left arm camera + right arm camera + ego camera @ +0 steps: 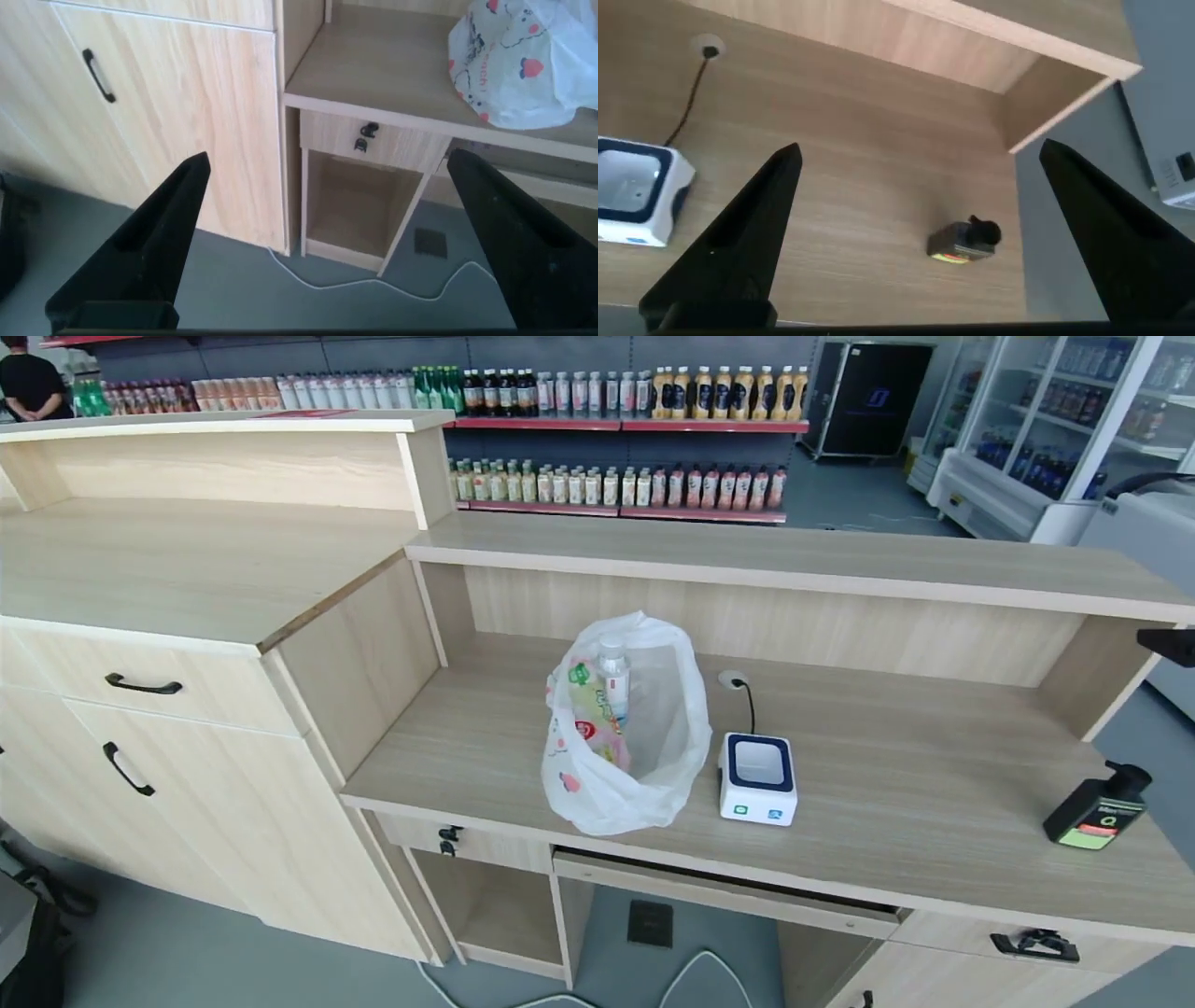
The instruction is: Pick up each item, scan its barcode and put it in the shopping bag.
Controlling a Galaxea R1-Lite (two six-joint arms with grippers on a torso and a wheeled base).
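From the head view, the shopping bag (pixel 625 728) stands on the counter (pixel 934 775) with its mouth open upward. A clear bottle (pixel 613 681) and a snack packet (pixel 590 709) are already inside. The scanner (pixel 757 777) sits just beside the bag with its window facing up, likely so that a scanned item has only a short way to travel. Its cable (pixel 750 705) runs back to a hole in the counter. The black pump bottle (pixel 1094 807) is well apart from both, near the counter's right end, and is probably the one item not yet bagged.

In the left wrist view, the left fingers (pixel 149 243) are spread wide and hold nothing. They hang low in front of the cabinet, over the floor. The counter edge and a locked drawer (pixel 364 140) are beyond their tips, and the bag (pixel 519 61) is farther off past one finger. I judge this arm is parked clear of the work.

In the right wrist view, the right fingers (pixel 738 243) are also wide apart and empty, high above the counter. The pump bottle (pixel 965 241) appears to stand upright. It shows within the gap between them, nearer one finger and not touched. The scanner (pixel 635 191) is outside the other finger. That spread over the bottle suits a descent to grasp it.
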